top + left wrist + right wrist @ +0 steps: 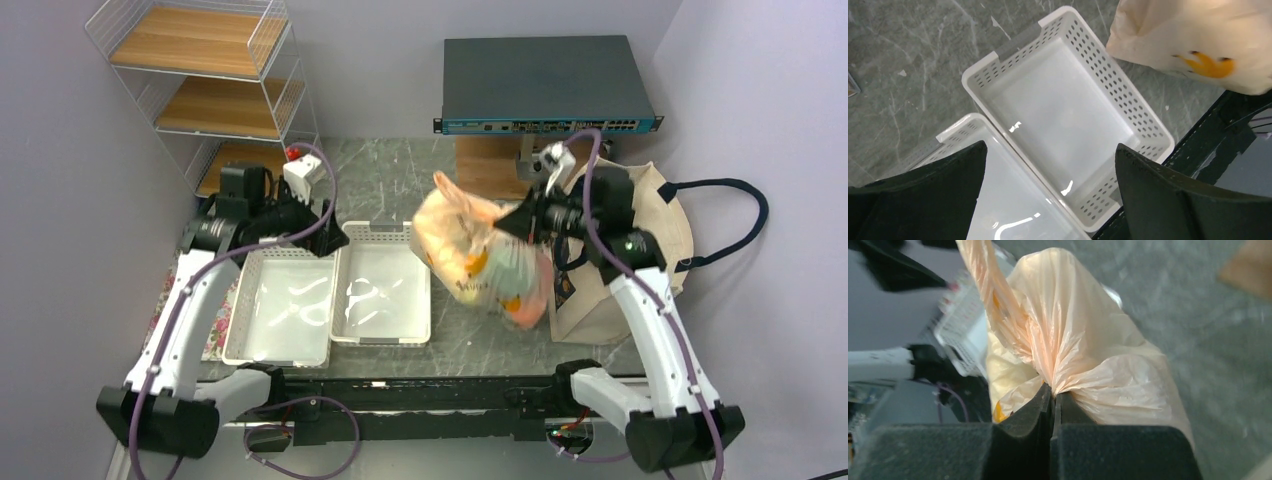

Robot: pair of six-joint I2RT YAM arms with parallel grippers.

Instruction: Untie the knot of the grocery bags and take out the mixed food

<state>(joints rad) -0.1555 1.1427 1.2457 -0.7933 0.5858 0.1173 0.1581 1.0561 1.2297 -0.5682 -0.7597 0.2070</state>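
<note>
Peach plastic bag pinched between closed right fingers, left fingers wide apart, empty

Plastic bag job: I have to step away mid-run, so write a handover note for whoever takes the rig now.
Left gripper: open, empty, above the two white baskets.
Right gripper: shut on the bunched top of the peach plastic bag.
The bag is right of the baskets; the canvas tote is behind the right arm.
Done: top gripped.
Left: untie that top, then unpack the bag; the baskets hold nothing.
</note>
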